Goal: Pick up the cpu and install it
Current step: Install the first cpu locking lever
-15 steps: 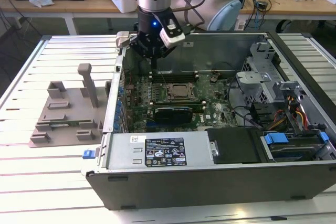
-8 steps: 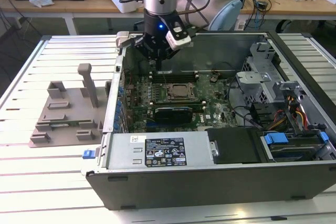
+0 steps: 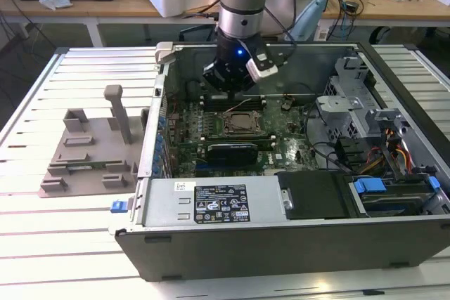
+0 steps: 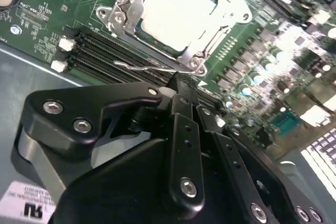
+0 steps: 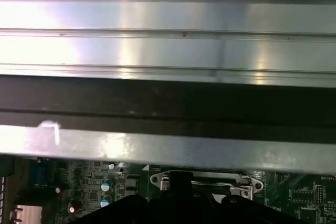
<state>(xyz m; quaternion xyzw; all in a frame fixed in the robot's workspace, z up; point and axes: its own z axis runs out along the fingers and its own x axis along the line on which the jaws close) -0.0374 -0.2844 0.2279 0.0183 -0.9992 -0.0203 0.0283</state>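
Cpu (image 4: pixel 176 17) job, starting from the business end. The gripper (image 4: pixel 181 82) hangs over the motherboard (image 4: pixel 47 9) inside the open computer case (image 3: pixel 281 244), with its tip just above the memory slots (image 4: pixel 105 51) next to the socket. It's pinched shut. Nothing sticks out past the tip, so my guess is it isn't carrying anything.

Just beyond the tip is the socket frame (image 4: pixel 118 17), and the cpu appears to be sitting inside it, flat, shiny top up and blown out by glare. The thin lever wire (image 4: pixel 142 67) stands raised, sticking out from the frame's corner over the memory slots. In the exterior view the socket is around the middle of the motherboard, nearer the case's far wall than its near wall, and the gripper (image 3: pixel 235 90) is right over that end.

On handling: it's a light, stiff little slab with a slick metal lid, so I'd expect it to slip if squeezed lazily. The underside contacts and the socket are the fragile bit, so take it by two opposite edges, kept level.

Further out, the grey fixture plate (image 3: pixel 84 152) sits on the slatted table (image 3: pixel 70 244), just beside the case on the exterior view's left.
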